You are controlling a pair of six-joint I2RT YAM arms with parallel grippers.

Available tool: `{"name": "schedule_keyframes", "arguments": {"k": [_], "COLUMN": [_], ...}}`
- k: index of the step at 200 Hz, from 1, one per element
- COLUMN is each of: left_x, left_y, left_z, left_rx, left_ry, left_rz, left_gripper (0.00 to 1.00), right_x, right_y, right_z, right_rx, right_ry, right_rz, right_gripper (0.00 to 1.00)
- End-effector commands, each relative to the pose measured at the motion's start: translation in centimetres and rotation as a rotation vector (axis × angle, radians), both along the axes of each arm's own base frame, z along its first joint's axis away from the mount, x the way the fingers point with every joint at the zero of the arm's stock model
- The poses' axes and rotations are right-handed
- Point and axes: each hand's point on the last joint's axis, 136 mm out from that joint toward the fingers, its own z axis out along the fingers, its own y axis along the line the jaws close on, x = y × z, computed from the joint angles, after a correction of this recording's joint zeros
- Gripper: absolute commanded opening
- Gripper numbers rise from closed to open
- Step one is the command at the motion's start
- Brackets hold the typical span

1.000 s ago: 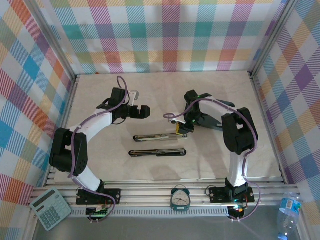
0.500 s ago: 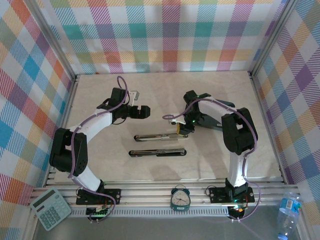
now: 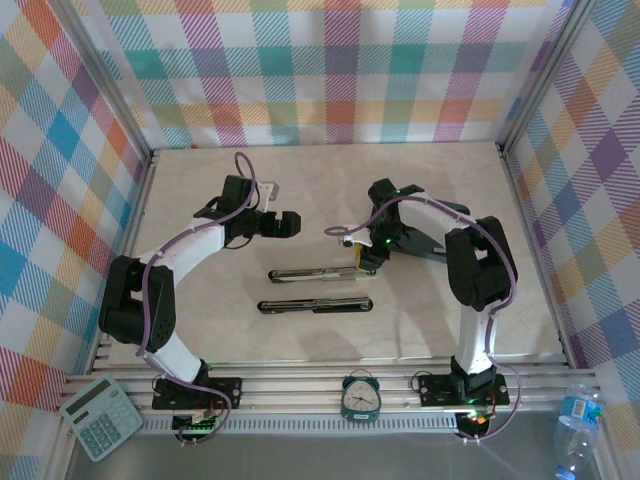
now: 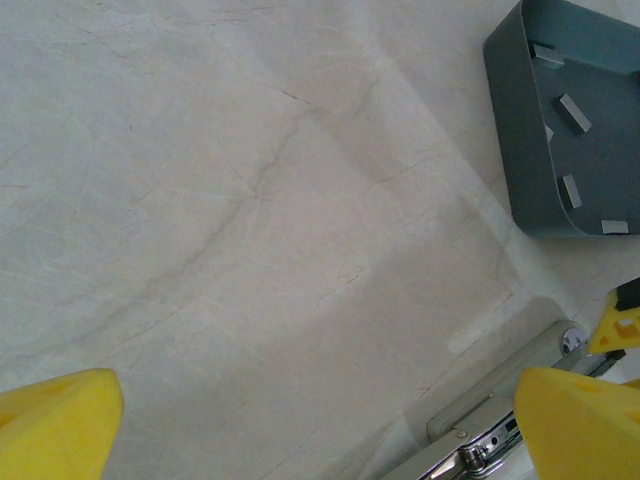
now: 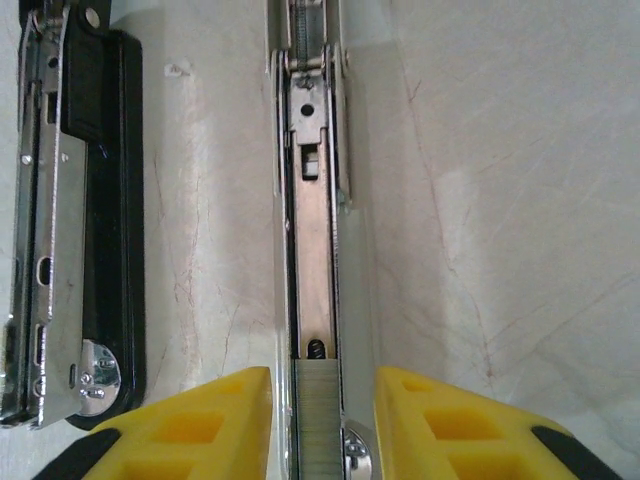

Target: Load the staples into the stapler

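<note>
Two staplers lie opened flat on the table. The upper stapler [image 3: 315, 272] has its magazine channel [image 5: 315, 250] facing up, and a strip of staples [image 5: 318, 420] lies in the channel's near end. My right gripper [image 5: 322, 385] [image 3: 365, 260] is open, its yellow fingers straddling the magazine on either side of the strip without touching it. The black-based second stapler [image 5: 75, 220] [image 3: 315, 305] lies beside it. My left gripper [image 4: 318, 400] [image 3: 290, 224] hovers open over bare table, behind the upper stapler's left end [image 4: 480, 440]. Several loose staples [image 4: 572, 112] lie in the dark grey tray [image 4: 510, 130].
A small clock [image 3: 360, 395], a calculator [image 3: 100, 415] and a water bottle [image 3: 578, 420] sit beyond the table's near edge. Checked walls close in the table on three sides.
The right gripper has shifted very slightly over the upper stapler's right end. The left arm and both staplers have stayed put.
</note>
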Motion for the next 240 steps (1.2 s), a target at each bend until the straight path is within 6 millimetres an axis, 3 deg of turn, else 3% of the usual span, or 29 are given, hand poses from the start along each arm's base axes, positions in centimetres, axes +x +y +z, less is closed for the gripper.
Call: {"name": "schedule_keyframes", "arguments": {"k": [1,31,62,116,144,240], "left_x": [-0.3,-0.2,-0.1,0.1,-0.4,-0.2], "left_y": [-0.4,0.0,0.1,0.1,0.3,0.2], "left_z": [1.8,2.0,2.1,2.2,1.6,0.8], "left_rx": [-0.001,0.004,0.009,0.006,0.021,0.023], "left_ry": [-0.042,-0.038,-0.035,-0.036,-0.002,0.023], "left_rz": [-0.025,0.005,0.016,0.020,0.022,0.020], "left_gripper": [1.00,1.00,1.00,1.00,1.00,1.00], "right_x": [1.3,4.2,6.5,10.9,12.3,17.1], "right_y": [0.7,-1.1,-4.3,-10.3,-12.0,-12.7], "right_z": [3.6,4.7,4.7,4.6,3.3,-0.9], "right_rx": [0.053,-0.054,-0.183,-0.240,-0.292,-0.337], "right_ry": [-0.035,-0.001,0.068,0.148,0.156,0.130], "right_rz": [-0.140,-0.458,-0.744,-1.134,-1.187,-1.196], "right_gripper": [0.36,0.38,0.38,0.39,0.40,0.39]}}
